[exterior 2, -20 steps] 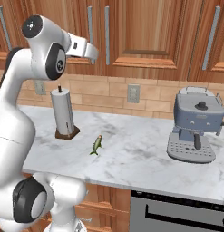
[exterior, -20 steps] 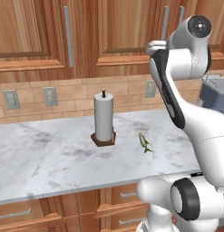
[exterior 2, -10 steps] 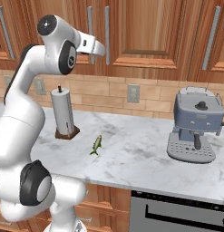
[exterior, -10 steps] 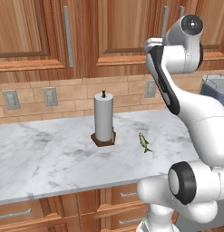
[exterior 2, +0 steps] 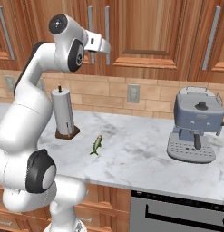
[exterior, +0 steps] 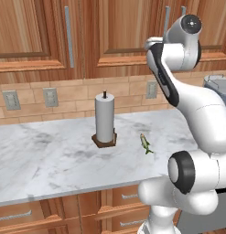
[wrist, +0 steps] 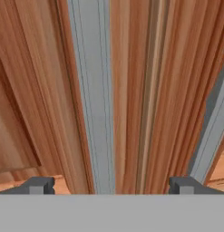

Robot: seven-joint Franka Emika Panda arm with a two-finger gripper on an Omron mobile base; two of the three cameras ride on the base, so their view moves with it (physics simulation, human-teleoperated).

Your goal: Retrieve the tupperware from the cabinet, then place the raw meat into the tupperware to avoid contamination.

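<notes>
— So what is the robot doing up there?
— It is on the first step, I think; the gripper [wrist: 111, 186] is up at the cabinet [exterior 2: 145, 31], right in front of a handle [wrist: 93, 90]; its two tips stand wide apart with its bar between them.
— What comes next?
— It likely needs to close on that bar and pull the door open; the tub must be inside, because the doors are shut.
— And the fish?
— The fish [exterior: 145, 143] lies far below the gripper on the counter [exterior: 50, 155], near the paper towel roll [exterior: 104, 119].
</notes>
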